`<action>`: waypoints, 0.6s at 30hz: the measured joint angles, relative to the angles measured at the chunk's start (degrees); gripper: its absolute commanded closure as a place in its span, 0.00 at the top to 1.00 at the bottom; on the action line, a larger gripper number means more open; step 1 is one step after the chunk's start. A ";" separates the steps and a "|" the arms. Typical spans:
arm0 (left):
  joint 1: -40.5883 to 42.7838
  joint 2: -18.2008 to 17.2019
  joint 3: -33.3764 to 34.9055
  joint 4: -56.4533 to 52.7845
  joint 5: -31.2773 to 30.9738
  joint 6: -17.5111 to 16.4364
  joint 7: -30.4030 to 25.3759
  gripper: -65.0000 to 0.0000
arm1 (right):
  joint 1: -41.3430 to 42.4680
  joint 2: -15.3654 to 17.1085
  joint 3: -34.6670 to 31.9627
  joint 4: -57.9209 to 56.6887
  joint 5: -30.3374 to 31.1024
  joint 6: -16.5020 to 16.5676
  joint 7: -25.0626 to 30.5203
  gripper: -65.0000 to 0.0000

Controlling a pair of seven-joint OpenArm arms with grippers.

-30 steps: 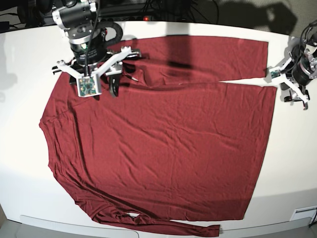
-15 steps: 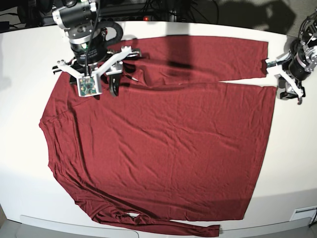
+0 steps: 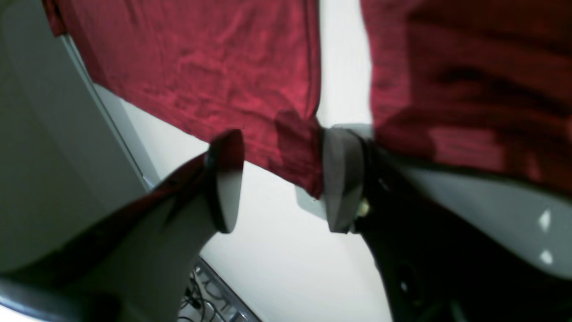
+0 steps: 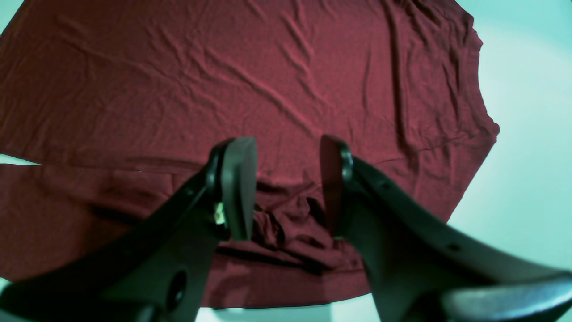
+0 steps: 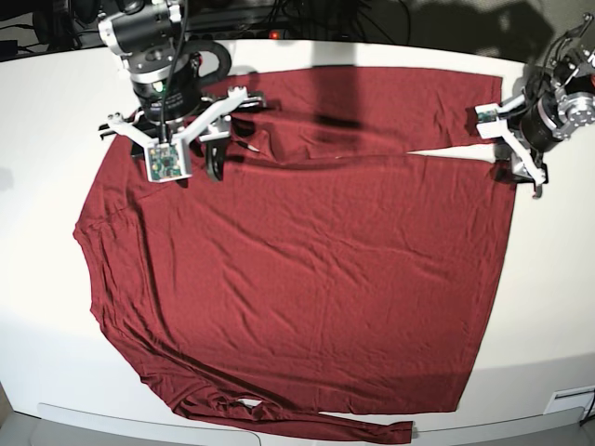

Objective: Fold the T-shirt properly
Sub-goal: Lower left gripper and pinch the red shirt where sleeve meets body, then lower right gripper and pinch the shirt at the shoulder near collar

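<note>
T-shirt (image 5: pixel 297 269) flat, spread across table (image 5: pixel 37 307). Step: grasping upper edge. Right gripper (image 4: pixel 286 188) jaws apart, high above armpit bunch at 11 o'clock. Left gripper (image 3: pixel 281 179) jaws apart, straddling hem corner at 2 o'clock. Next: close left gripper only.

White table (image 5: pixel 548 279), maroon T-shirt (image 5: pixel 297 269) spread flat on it, sleeves extended
</note>
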 measured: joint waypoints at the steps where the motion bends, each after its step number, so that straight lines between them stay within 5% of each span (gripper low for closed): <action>1: -0.44 0.28 -0.02 -0.94 -0.17 0.04 -0.24 0.44 | 0.00 0.00 0.00 0.00 -0.02 -0.02 -0.07 0.38; 13: -0.63 1.42 -0.48 -3.28 -3.82 1.66 -2.40 0.44 | 0.00 0.00 0.00 0.00 -0.02 0.00 -0.11 0.38; 18: -0.70 6.47 -0.42 -2.03 -5.60 1.97 -4.94 0.44 | 0.00 0.00 0.00 0.00 -0.22 0.00 -0.11 0.38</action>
